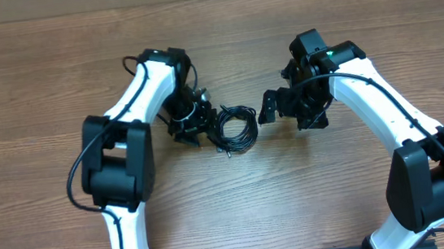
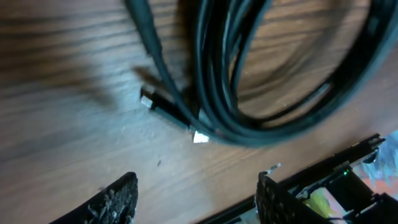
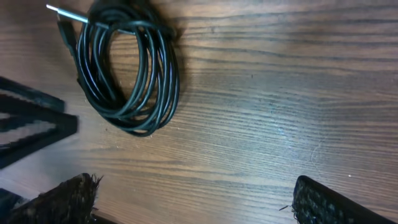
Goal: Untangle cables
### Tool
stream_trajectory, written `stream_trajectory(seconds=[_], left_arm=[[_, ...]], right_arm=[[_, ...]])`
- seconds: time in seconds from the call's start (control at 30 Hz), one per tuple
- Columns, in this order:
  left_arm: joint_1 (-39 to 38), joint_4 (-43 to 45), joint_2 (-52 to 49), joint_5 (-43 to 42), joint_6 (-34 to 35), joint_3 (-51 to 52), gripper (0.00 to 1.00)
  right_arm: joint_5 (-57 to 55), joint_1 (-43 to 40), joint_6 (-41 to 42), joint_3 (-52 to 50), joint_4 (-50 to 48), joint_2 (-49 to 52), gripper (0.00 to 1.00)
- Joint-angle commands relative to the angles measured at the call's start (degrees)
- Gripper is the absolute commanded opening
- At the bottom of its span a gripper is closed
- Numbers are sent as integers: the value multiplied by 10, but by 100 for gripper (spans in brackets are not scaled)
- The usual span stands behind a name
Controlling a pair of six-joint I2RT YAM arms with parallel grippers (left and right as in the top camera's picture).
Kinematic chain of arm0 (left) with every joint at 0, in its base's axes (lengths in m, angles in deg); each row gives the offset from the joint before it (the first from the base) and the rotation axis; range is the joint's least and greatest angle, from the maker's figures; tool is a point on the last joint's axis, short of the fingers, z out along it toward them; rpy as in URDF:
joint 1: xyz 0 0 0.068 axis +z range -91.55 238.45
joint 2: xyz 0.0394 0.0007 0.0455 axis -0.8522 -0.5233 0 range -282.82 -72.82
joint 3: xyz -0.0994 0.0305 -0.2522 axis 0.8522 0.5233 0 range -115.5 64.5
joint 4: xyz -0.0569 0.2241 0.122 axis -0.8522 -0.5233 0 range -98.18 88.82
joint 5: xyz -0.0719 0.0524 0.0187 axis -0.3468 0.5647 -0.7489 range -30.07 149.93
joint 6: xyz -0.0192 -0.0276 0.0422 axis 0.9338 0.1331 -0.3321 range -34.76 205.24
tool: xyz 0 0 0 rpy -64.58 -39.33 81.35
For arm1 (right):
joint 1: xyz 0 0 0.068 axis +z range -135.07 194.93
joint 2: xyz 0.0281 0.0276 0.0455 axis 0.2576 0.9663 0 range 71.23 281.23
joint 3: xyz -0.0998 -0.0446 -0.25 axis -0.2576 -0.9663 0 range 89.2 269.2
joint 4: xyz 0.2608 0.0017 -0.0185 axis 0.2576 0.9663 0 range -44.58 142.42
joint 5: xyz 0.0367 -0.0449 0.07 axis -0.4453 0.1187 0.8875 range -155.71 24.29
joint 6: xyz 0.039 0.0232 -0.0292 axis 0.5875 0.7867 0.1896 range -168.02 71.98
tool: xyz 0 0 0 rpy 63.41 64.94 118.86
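The cables lie as one small coiled bundle of thin black cords on the wooden table, between my two grippers. My left gripper hangs low just left of the coil. In the left wrist view the cords sweep across the top, with two silvery plug tips showing. That gripper is open, with only bare wood between its fingers. My right gripper stands right of the coil. In its wrist view the coil is at upper left, and the gripper is open over bare wood.
The wooden tabletop extends all around the coil. Black parts of the left gripper show at the left edge of the right wrist view. Thicker black arm cables run along both arms.
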Motion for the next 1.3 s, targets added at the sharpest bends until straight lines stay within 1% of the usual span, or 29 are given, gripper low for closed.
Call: stream_trajectory(seconds=[0.0,0.13,0.27,0.3,0.43,0.47,0.57,0.6,0.63,0.67,0.7,0.83,0.97,1.13,1.27], left_arm=[[-10,16,-18,-17,26,-9,61],[-12,51,-25,-17,69,-9,65],[-12,89,-25,-15,97,-9,66],[-12,97,-25,-12,103,-9,64],[-12,104,-25,-11,122,-9,46],[-12,103,-25,-11,122,-9,44],[-13,99,-25,-11,122,-9,43],[-13,97,-25,-11,122,-9,41],[-13,97,-25,-12,122,-9,30],[-13,95,-25,-16,122,-9,13],[-12,92,-25,-23,122,-9,4],[-9,90,-25,-70,117,-9,4],[-3,70,-24,-123,88,-25,4],[-2,9,-23,-122,55,-78,4],[-5,-43,-22,-122,41,-132,4]], right_arm=[[-3,1,15,11,-4,-1,100],[-3,1,15,11,-5,-1,100],[-3,1,15,8,-6,-1,100],[-3,1,15,7,-5,-1,100],[-3,1,15,5,-5,-1,100],[-3,1,15,3,-5,-1,100],[-3,2,15,3,-5,-1,100],[-3,2,15,3,-5,-1,100],[-3,2,15,3,-5,-1,100],[-3,2,15,3,-5,-1,100],[-3,2,15,3,-5,-1,100],[-3,2,15,3,-1,-1,100],[-3,5,15,3,0,-1,100],[-3,20,15,2,-3,-1,100],[-1,33,14,2,-12,-1,100]])
